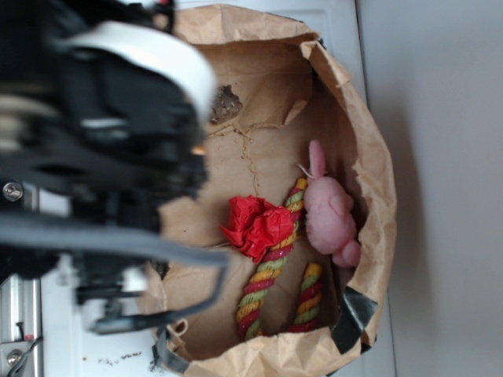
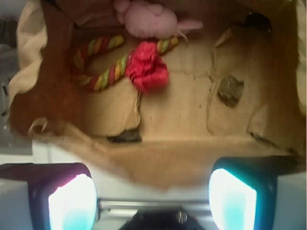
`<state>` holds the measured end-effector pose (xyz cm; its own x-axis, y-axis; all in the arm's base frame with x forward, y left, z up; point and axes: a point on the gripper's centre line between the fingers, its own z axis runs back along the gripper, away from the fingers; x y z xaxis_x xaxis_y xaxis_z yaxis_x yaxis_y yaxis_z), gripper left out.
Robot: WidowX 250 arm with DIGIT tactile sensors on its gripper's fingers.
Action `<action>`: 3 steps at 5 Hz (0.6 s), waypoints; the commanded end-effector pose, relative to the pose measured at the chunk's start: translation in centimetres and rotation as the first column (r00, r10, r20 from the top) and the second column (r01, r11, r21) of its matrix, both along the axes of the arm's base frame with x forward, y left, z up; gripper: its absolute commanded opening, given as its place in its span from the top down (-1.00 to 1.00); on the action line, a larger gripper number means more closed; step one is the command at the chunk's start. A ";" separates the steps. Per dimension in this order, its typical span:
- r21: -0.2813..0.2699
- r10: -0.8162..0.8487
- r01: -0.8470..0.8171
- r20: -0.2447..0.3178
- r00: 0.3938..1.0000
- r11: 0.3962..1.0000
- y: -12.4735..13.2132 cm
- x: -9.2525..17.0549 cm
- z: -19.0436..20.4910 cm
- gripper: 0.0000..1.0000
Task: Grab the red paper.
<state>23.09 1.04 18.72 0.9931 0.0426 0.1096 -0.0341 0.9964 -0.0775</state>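
The jaws stood spread wide with nothing between them, their two pale glowing pads (image 2: 72, 203) at the bottom corners of the wrist view and the gripper (image 2: 152, 201) hanging outside the near edge of a brown paper bag (image 2: 158, 167). In the exterior view the dark, blurred arm (image 1: 102, 133) filled the near side, and the fingertips themselves could not be made out there.

Just ahead of the jaws lay the bag's crumpled near rim, folded outward over the pale worktop (image 2: 57, 153). Beyond it the bag's creased brown floor opened out, torn and wrinkled in places. A small dark grey-brown lump (image 2: 230, 90) sat on that floor ahead of the right-hand pad, well apart from everything else; what it was could not be told.

Farther in, roughly ahead of the gap between the pads and a little toward the left one, lay the red paper (image 2: 147, 67), a bright crumpled wad with pointed folds, resting on the bag's floor and clear of the jaws. It touched a red-yellow-green twisted rope (image 2: 103, 72), lying against or partly over one strand; the rope curved away to the left of the wad in a loop.

Farthest from the jaws, against the bag's back wall, lay a pale pink plush toy (image 2: 146, 19), just beyond the red paper and touching the rope's far end. In the exterior view the same order held: red paper (image 1: 258, 226), rope (image 1: 271, 271), plush toy (image 1: 330, 212), with the bag's rim (image 1: 377, 204) behind them
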 end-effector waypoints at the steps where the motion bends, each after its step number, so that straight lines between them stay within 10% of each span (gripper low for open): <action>1: 0.031 -0.036 0.033 0.088 0.995 0.999 -0.3 3.6 -0.9 -1.00; 3: 0.076 -0.145 0.141 0.057 0.988 0.987 1.5 7.6 -4.5 -1.00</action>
<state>29.96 2.19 12.52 0.9865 -0.1144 0.1168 0.1173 0.9929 -0.0176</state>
